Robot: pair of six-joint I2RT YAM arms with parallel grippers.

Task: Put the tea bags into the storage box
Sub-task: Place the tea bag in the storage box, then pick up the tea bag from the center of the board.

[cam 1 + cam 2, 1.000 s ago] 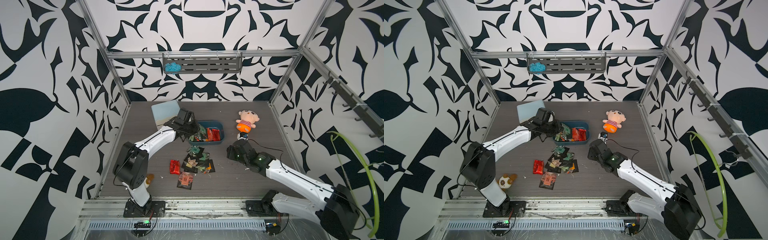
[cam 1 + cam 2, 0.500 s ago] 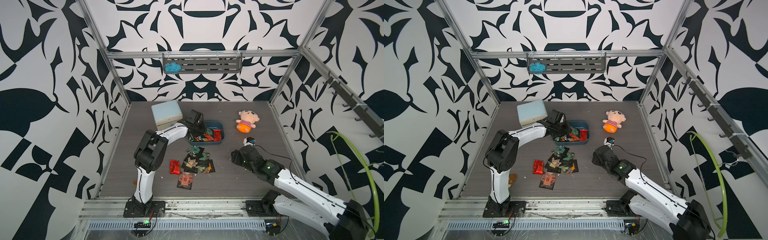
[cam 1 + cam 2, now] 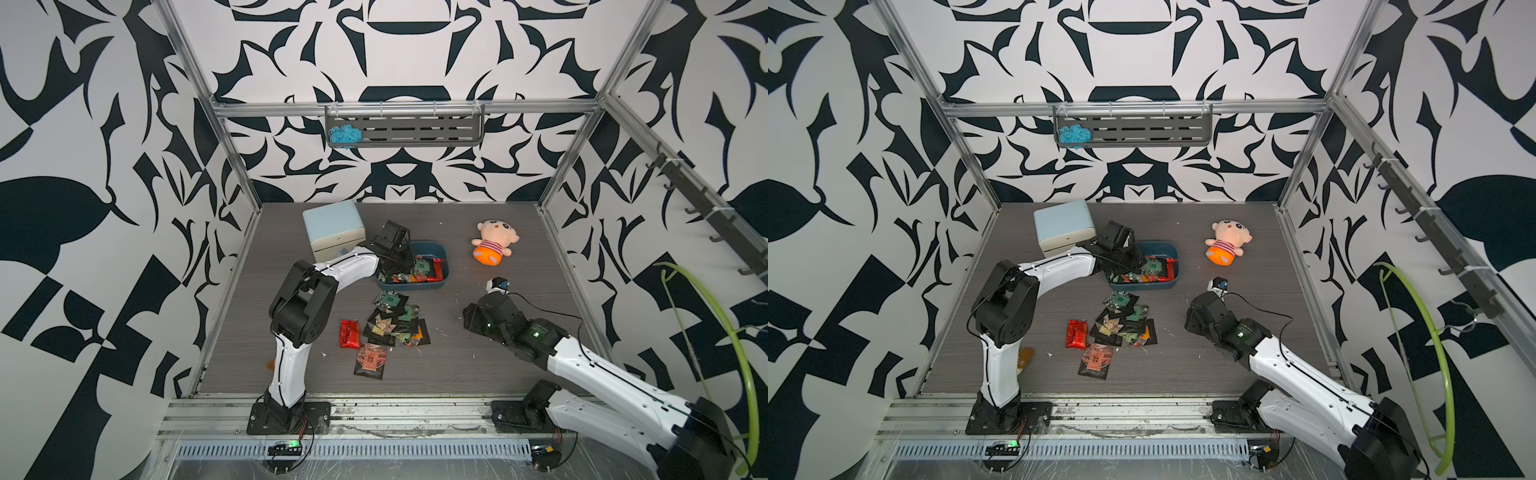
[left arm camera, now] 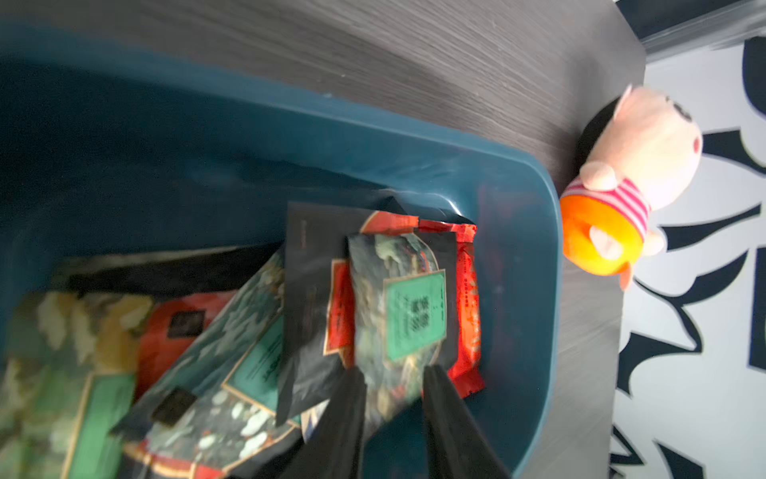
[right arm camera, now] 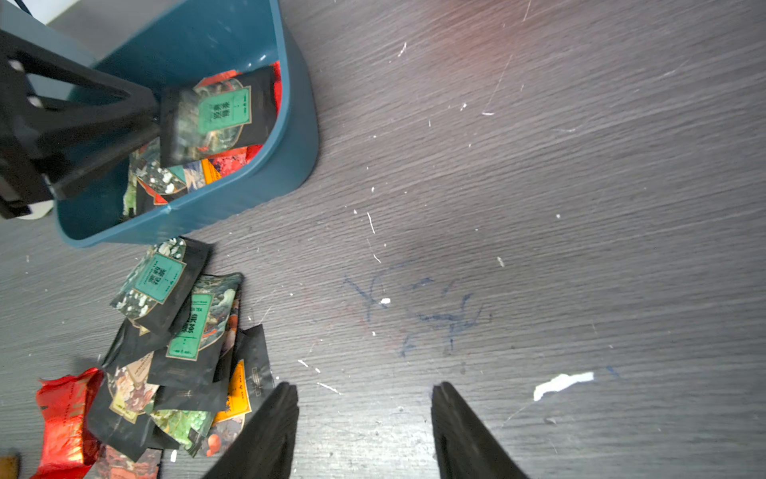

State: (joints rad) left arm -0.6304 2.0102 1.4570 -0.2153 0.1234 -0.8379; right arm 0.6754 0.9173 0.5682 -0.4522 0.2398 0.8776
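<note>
The teal storage box [image 3: 441,283] [image 3: 1170,283] [image 4: 551,257] [image 5: 269,178] sits mid-table and holds several tea bags [image 3: 419,271] [image 4: 248,331]. My left gripper [image 3: 407,266] [image 3: 1134,266] [image 4: 393,390] reaches into it with the jaws apart. A blurred green-labelled sachet [image 4: 414,315] [image 5: 224,112] lies at its fingertips on top of the others. Several more tea bags [image 3: 395,324] [image 3: 1125,322] [image 5: 182,340] lie in a heap in front of the box, a red one [image 3: 350,333] [image 5: 62,410] at its left. My right gripper [image 3: 469,320] [image 3: 1190,320] [image 5: 364,398] is open over bare table, right of the heap.
A pale blue cabinet [image 3: 332,226] stands just behind and left of the box. A plush doll [image 3: 494,243] [image 4: 621,186] lies at the back right. A small black-and-white camera is mounted on my right wrist. A small orange toy [image 3: 1025,357] shows behind the left arm's base.
My left gripper moved right over the box and its jaws parted from shut, freeing the green-labelled sachet. The right gripper drew back a little toward the front.
</note>
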